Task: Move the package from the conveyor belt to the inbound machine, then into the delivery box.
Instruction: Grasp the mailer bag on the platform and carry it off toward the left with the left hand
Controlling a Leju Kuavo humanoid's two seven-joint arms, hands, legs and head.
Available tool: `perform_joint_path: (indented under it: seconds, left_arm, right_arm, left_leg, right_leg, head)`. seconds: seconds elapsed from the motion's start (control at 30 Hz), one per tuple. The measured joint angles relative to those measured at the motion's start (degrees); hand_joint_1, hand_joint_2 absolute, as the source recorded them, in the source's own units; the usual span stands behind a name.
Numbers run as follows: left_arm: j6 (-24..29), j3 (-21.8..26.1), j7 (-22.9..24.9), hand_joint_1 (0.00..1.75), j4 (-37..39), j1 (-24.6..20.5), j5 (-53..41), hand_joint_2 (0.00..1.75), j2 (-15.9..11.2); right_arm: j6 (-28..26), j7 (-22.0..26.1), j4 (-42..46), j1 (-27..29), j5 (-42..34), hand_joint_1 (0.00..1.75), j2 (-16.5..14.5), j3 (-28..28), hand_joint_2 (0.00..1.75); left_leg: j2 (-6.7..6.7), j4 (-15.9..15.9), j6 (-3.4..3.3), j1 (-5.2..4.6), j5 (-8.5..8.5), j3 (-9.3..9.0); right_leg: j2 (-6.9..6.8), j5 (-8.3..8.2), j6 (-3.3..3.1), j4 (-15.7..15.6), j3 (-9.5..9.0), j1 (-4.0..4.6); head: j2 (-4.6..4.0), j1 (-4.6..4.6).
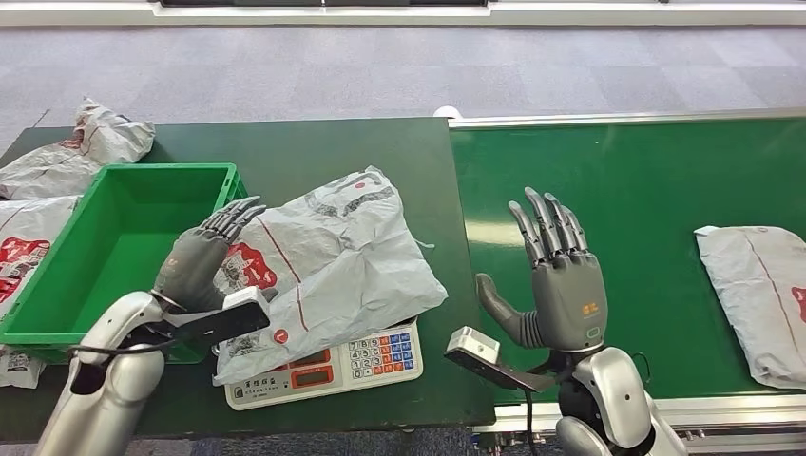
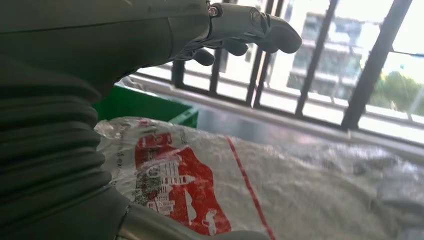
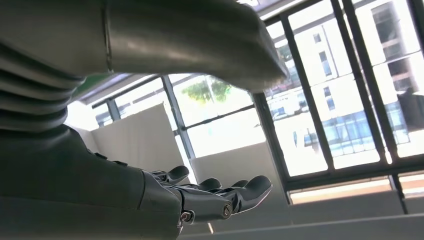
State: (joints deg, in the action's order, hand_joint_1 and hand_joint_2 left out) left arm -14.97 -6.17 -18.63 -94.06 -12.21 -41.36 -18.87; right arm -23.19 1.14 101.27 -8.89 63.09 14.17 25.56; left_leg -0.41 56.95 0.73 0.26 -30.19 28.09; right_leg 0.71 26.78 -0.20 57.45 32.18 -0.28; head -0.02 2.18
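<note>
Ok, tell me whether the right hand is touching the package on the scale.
Apart. The head view shows the right hand open over the conveyor belt, with bare belt between it and the package.

The dark green table point(image 1: 323, 152) carries a green crate point(image 1: 114, 249), a white weighing scale point(image 1: 328, 369) with a grey package point(image 1: 333, 256) on it, and further grey packages point(image 1: 81, 147) at its left edge, while the adjoining green conveyor belt point(image 1: 618, 180) carries one grey package point(image 1: 756, 290).

Grey carpet floor point(image 1: 380, 76), bright windows point(image 3: 340, 100)
</note>
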Motion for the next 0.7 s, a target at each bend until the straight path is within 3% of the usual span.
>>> perform_joint_path:
  seconds: [0.1,0.2,0.27,0.43,0.57,0.7]
  left_arm:
    - [-12.30,-4.67,0.51,0.00,3.84,-8.04,11.15,1.75,-9.99]
    - [-16.83,-9.32,2.23,0.00,5.45,-13.76,17.25,1.75,-17.55]
    - [-18.50,-12.76,3.78,0.00,6.34,-16.97,19.82,1.75,-20.56]
    - [-22.77,-25.09,6.15,0.00,11.97,-26.80,26.32,1.75,-22.47]
    - [-22.97,-28.41,6.13,0.00,13.94,-28.78,27.48,1.75,-22.46]
    - [-20.96,-40.08,3.95,0.00,22.20,-31.71,29.43,1.75,-21.48]
  right_arm:
    - [-0.84,2.75,0.36,2.09,-4.88,0.00,3.18,-1.70,1.75]
    - [-1.03,3.92,0.47,3.28,-6.27,0.00,4.96,-2.80,1.75]
    - [-1.03,3.87,0.68,3.95,-6.49,0.00,5.53,-3.07,1.75]
    - [-2.17,3.63,1.45,6.52,-6.19,0.00,5.94,-3.22,1.75]
    - [-2.68,3.67,1.68,7.28,-6.06,0.00,5.94,-3.25,1.75]
    - [-3.52,3.68,2.72,9.90,-5.79,0.00,6.07,-4.04,1.75]
  left_leg:
    - [0.24,0.00,0.07,0.08,0.06,0.13]
    - [0.43,-0.01,0.08,0.08,0.06,0.16]
    - [0.38,0.00,0.09,0.08,0.07,0.20]
    - [0.08,0.00,0.06,0.04,0.12,0.29]
    - [0.10,0.00,0.05,0.02,0.12,0.30]
    - [0.36,0.00,0.05,-0.04,0.11,0.27]
  right_leg:
    - [0.26,-0.11,-0.11,0.08,0.21,0.01]
    - [0.43,-0.13,-0.12,0.09,0.35,0.01]
    - [0.41,-0.13,-0.12,0.09,0.40,0.02]
    - [0.14,-0.13,-0.12,0.08,0.34,-0.02]
    - [0.15,-0.13,-0.11,0.09,0.33,-0.05]
    - [0.38,-0.17,-0.07,0.08,0.44,-0.10]
  head:
    - [0.00,0.01]
    - [0.00,0.00]
    - [0.00,-0.01]
    - [0.00,0.01]
    - [0.00,0.01]
    - [0.00,0.01]
